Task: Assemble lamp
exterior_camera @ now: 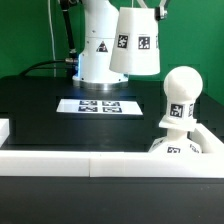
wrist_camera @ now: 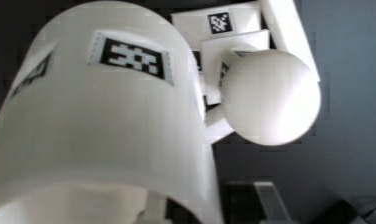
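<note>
The white cone shade [exterior_camera: 135, 42] with a square tag hangs in the air at the top middle of the exterior view. My gripper [exterior_camera: 149, 8] is shut on its upper rim. The round-headed bulb [exterior_camera: 180, 93] stands upright on the square base [exterior_camera: 180, 146] at the exterior view's right. The shade is up and to the left of the bulb, apart from it. In the wrist view the shade [wrist_camera: 96, 120] fills most of the picture, with the bulb [wrist_camera: 270, 95] and the tagged base [wrist_camera: 226, 25] beyond it. One dark finger [wrist_camera: 265, 196] shows beside the shade's wall; the other shows inside the shade's opening.
The marker board [exterior_camera: 100, 105] lies on the black table in the middle. The white robot pedestal [exterior_camera: 97, 50] stands behind it. Long white rails [exterior_camera: 90, 160] edge the table's front and partly hide the base.
</note>
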{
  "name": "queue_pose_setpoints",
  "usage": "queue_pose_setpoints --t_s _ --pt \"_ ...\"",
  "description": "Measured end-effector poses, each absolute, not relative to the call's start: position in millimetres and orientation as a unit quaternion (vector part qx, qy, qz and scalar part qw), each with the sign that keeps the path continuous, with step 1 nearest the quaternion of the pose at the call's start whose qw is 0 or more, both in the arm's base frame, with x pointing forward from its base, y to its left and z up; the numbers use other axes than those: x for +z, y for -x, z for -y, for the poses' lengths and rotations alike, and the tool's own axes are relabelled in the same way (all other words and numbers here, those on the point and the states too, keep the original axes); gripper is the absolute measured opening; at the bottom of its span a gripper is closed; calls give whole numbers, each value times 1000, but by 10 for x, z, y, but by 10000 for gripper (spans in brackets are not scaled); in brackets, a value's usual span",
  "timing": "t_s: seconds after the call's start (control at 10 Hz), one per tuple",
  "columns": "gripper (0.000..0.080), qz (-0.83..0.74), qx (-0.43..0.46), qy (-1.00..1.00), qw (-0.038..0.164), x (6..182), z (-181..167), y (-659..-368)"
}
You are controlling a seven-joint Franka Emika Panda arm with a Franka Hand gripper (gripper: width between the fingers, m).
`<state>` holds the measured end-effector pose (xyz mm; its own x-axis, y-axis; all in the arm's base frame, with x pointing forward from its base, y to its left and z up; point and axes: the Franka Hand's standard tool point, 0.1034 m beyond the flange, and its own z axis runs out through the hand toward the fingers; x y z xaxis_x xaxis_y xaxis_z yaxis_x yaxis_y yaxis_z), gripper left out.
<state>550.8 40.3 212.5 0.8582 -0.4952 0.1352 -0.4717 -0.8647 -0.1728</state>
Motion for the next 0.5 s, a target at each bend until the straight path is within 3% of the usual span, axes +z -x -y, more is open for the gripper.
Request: queue_pose_setpoints --t_s 0.2,0.4,0.5 --pt "45 -253 -87 961 67 2144 -433 -5517" --pt "45 -251 -95 960 77 2403 -684 -5749" --pt "45 -246 -99 961 78 2450 -770 -5847"
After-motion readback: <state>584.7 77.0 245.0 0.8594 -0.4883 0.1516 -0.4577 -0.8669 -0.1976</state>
